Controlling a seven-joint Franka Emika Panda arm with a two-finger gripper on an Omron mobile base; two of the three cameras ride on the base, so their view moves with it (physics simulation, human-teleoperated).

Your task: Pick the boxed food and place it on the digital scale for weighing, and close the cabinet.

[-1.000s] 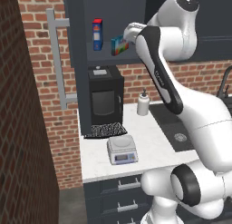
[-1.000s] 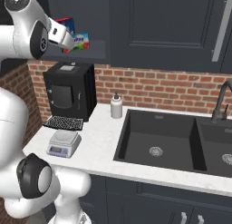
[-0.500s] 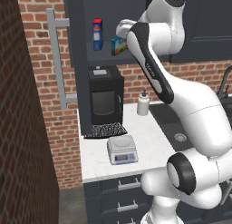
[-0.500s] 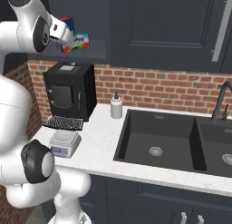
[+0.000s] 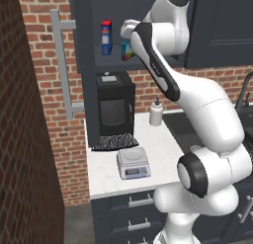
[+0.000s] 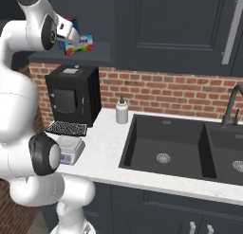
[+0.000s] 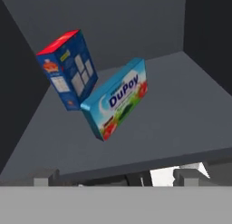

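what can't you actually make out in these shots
- Boxed food in the left base view: mostly hidden behind the arm.
- Digital scale in the right base view: partly hidden by the robot's body; its display reading is too small in the left base view.
- Cabinet: the top is cut off by the frame.

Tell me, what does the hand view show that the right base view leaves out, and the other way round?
Hand view alone: the tall red-and-blue box seen whole beside the light-blue boxed food, whose "DuPoy" lettering can be read, and the pincer low before the shelf. Right base view alone: the digital scale, black coffee machine, white bottle, and sink. Both share the boxed food standing on the open cabinet shelf.
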